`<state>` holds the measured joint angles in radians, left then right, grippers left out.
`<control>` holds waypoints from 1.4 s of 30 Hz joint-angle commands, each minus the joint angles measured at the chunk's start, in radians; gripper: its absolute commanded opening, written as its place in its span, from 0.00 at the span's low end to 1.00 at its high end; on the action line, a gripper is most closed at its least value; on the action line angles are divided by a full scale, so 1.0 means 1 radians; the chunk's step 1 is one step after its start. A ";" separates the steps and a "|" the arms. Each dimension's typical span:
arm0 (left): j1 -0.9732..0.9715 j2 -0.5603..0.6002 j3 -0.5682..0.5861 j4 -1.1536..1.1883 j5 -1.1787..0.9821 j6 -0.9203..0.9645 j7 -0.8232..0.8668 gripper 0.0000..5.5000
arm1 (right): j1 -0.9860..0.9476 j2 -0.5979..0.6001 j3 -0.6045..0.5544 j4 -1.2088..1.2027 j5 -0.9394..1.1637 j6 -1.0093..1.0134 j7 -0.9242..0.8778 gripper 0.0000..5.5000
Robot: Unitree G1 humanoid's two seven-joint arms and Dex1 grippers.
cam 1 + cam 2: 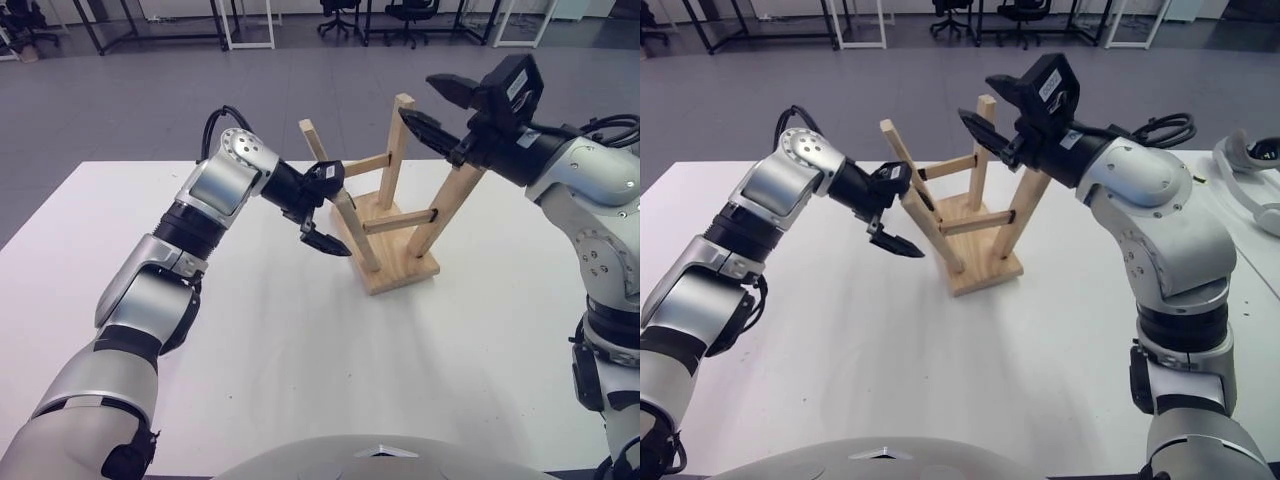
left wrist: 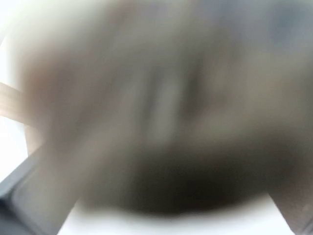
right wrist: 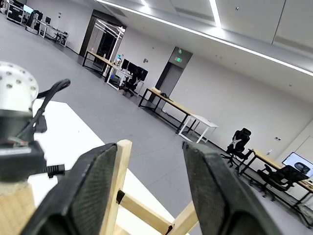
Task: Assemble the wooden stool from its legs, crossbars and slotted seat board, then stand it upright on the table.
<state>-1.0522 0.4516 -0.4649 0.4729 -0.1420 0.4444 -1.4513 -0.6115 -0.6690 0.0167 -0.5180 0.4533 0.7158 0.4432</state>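
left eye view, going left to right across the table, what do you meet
left gripper → stool's seat board → right arm

The left wrist view is all blur. A pale wooden strip (image 2: 9, 102) shows at its edge, but which part of the stool (image 1: 400, 272) it is cannot be told. The left gripper (image 1: 335, 210) covers part of the stool's nearest leg (image 1: 358, 240), hiding any contact. The stool's right leg (image 1: 450, 205) loses its top behind the right gripper (image 1: 417, 97). A white object (image 1: 1252, 175) far right of the stool is cut off.
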 commanded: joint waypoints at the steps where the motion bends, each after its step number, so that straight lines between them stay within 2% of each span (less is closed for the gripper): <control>1: -0.101 -0.061 0.054 0.116 0.015 -0.039 0.045 0.97 | 0.090 0.032 0.190 0.049 -0.201 -0.092 -0.051 0.45; 5: -0.129 -0.080 0.087 0.150 0.012 -0.052 0.040 0.97 | 0.219 0.023 0.408 0.244 -0.457 -0.190 -0.084 0.45; 8: -0.117 -0.075 0.096 0.143 0.016 -0.048 0.034 0.97 | 0.297 0.003 0.452 0.247 -0.506 -0.204 -0.027 0.45; 14: -0.100 -0.074 0.106 0.130 0.018 -0.039 0.037 0.97 | 0.257 0.040 0.365 0.269 -0.534 -0.229 -0.038 0.45; 17: -0.093 -0.069 0.109 0.127 0.020 -0.041 0.036 0.97 | 0.184 0.084 0.281 0.261 -0.513 -0.214 -0.055 0.45; 21: -0.090 -0.041 0.122 0.126 0.018 -0.042 0.021 0.97 | 0.009 0.183 0.079 0.214 -0.357 -0.091 -0.062 0.45; 25: -0.042 0.006 0.127 0.091 0.019 -0.044 0.005 0.97 | -0.128 0.325 -0.037 0.083 -0.144 0.082 -0.078 0.45; 28: 0.007 0.052 0.124 0.056 0.030 -0.051 -0.009 0.97 | -0.193 0.392 -0.041 -0.004 -0.035 0.202 -0.097 0.45; 30: 0.056 0.086 0.130 0.025 0.039 -0.056 -0.002 0.97 | -0.186 0.394 0.009 -0.032 -0.017 0.257 -0.096 0.45; 32: 0.101 0.111 0.143 -0.017 0.035 -0.051 0.010 0.97 | -0.055 0.297 0.127 -0.030 -0.065 0.265 -0.053 0.45; 34: 0.133 0.126 0.155 -0.067 0.024 -0.034 0.016 0.97 | 0.087 0.193 0.184 -0.028 -0.093 0.272 -0.014 0.45; 36: 0.160 0.134 0.172 -0.107 0.012 -0.014 0.030 0.97 | 0.137 0.164 0.167 -0.017 -0.089 0.272 -0.007 0.45; 42: 0.172 0.129 0.200 -0.129 0.006 0.014 0.064 0.97 | 0.045 0.211 0.075 0.010 -0.045 0.280 -0.026 0.45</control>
<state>-0.8746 0.5757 -0.2766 0.3472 -0.1278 0.4506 -1.4025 -0.5925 -0.4604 0.0911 -0.5605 0.3896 0.9155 0.4089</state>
